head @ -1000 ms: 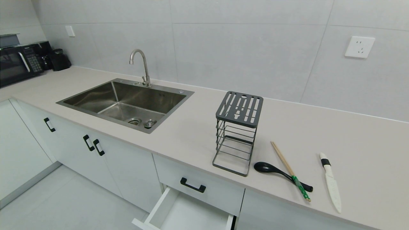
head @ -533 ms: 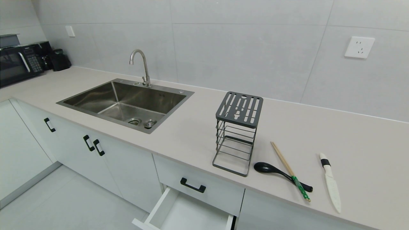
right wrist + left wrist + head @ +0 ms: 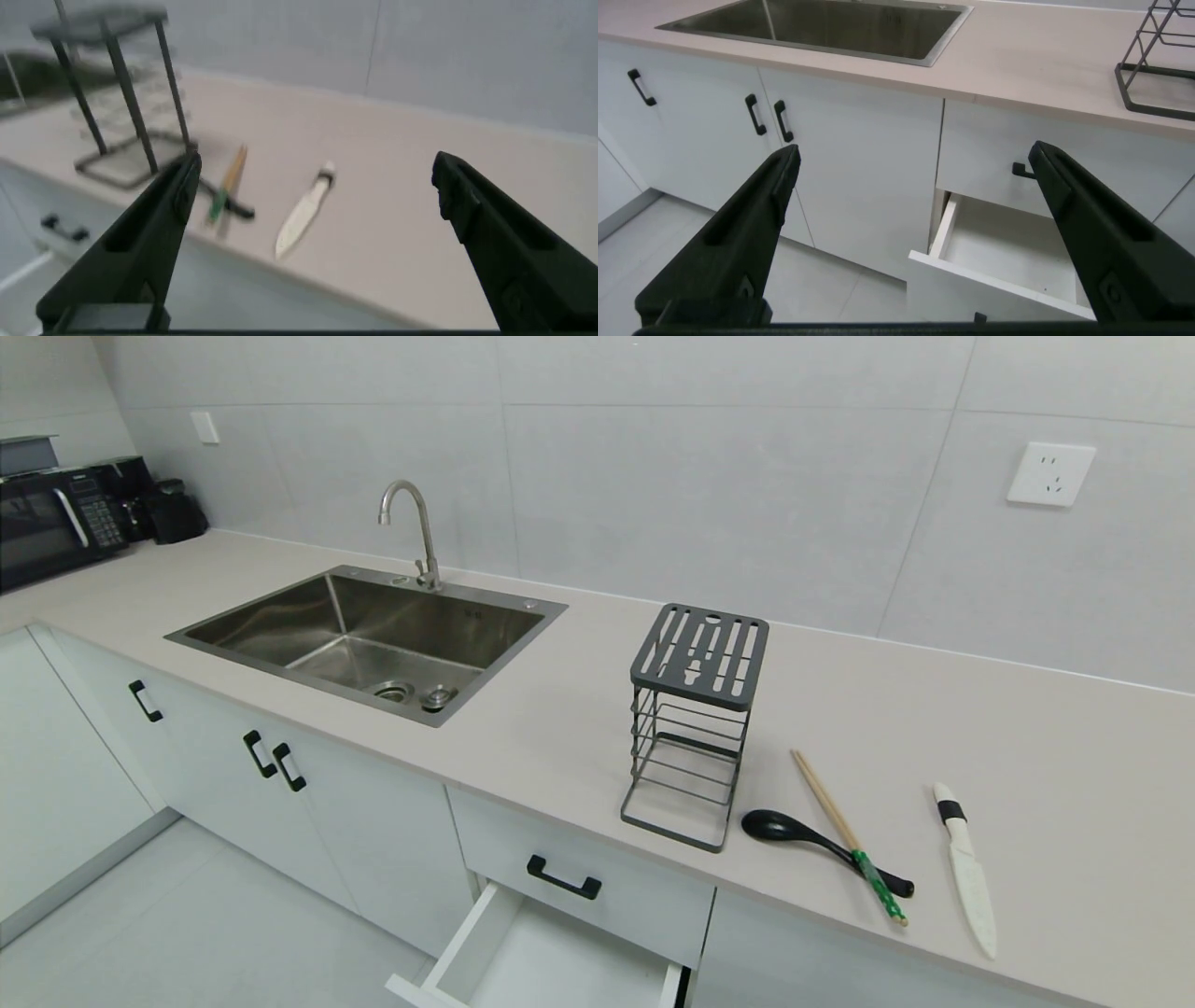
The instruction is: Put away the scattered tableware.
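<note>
Black spoon, chopsticks, white knife beside wire rack

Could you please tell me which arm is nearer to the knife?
Right. The right jaws face the counter with the knife just beyond them. The left jaws are lower, before the open drawer, left of the rack, farther from the knife.
</note>
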